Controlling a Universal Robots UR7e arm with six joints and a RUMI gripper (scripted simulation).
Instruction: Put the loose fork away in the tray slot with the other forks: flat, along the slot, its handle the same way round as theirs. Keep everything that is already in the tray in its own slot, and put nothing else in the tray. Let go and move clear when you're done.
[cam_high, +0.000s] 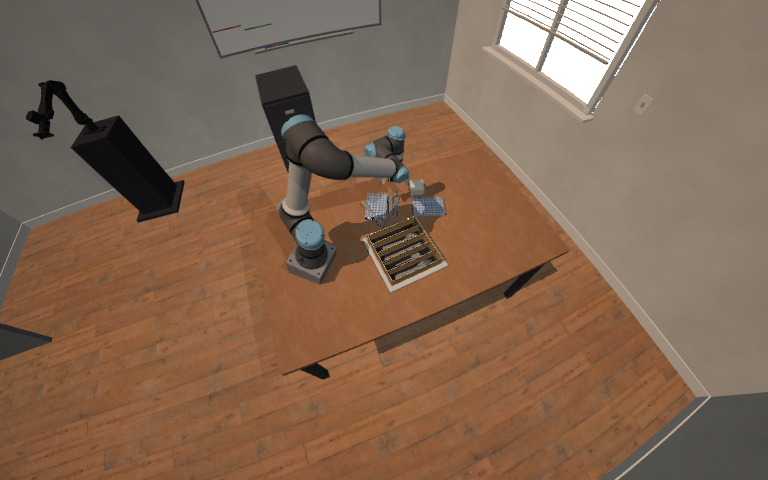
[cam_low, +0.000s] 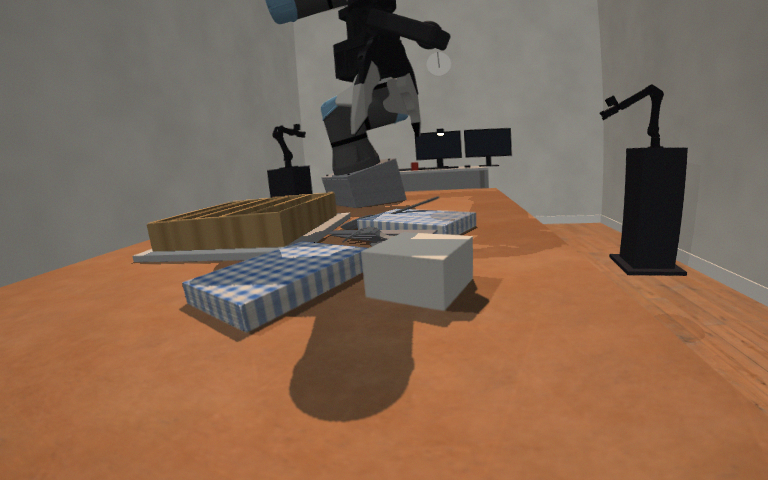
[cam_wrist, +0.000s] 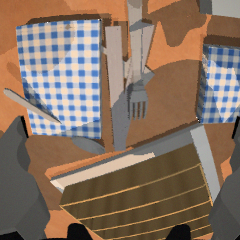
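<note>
gripper (cam_low: 390, 121) wide, holding nothing, above table | fork (cam_wrist: 136, 95) flat between two checked napkins | tray (cam_high: 404, 251) near it

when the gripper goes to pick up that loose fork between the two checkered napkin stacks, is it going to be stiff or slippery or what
The fork looks like thin grey metal, so probably stiff, but smooth and likely slippery between the open gripper fingers. It lies overlapping other flat cutlery, so it may pivot or drag them when lifted. Its flat, low profile leaves little to grip.

walls: grey, whiteboard (cam_high: 288, 22) mounted
floor: wood planks (cam_high: 141, 339)
window: bright, with blinds (cam_high: 572, 42)
furniture: brown table (cam_high: 498, 226), black cabinet (cam_high: 281, 93), desk monitors (cam_low: 463, 144)
</note>
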